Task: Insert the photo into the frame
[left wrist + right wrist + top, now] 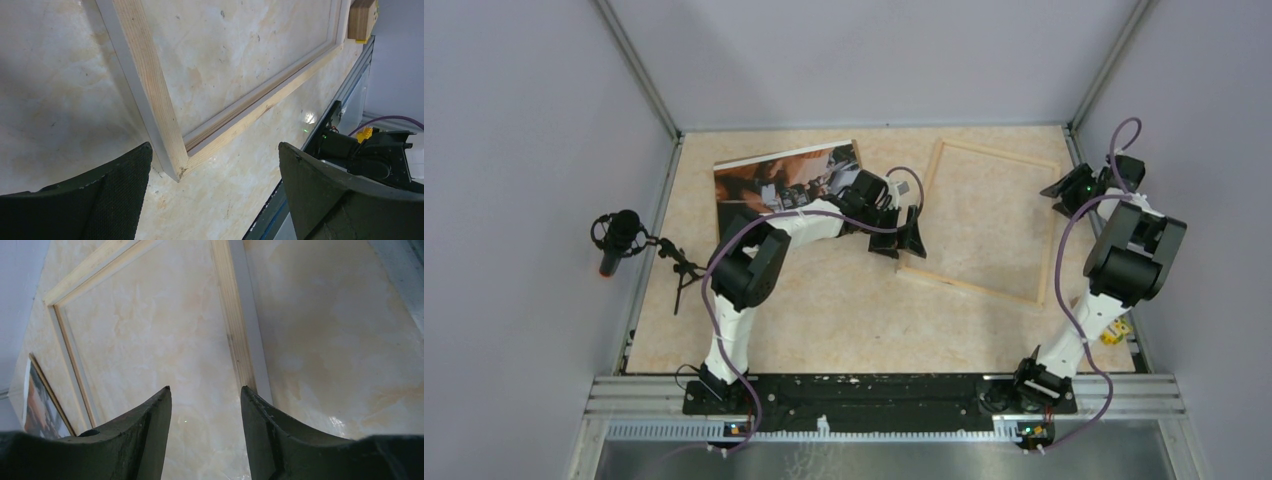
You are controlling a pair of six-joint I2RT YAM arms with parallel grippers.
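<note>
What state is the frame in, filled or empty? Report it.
Empty: bare tabletop shows inside the frame; the photo lies outside it.

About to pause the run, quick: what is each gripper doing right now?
Left gripper: open, holding nothing, by a corner of the frame.
Right gripper: open, holding nothing, above the frame's side strip.

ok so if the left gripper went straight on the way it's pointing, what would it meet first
Most likely the frame: its near corner lies just ahead, between the open fingers of the left gripper. Depth is hard to judge from the wrist view, so it could touch the table beside that corner instead.
</note>
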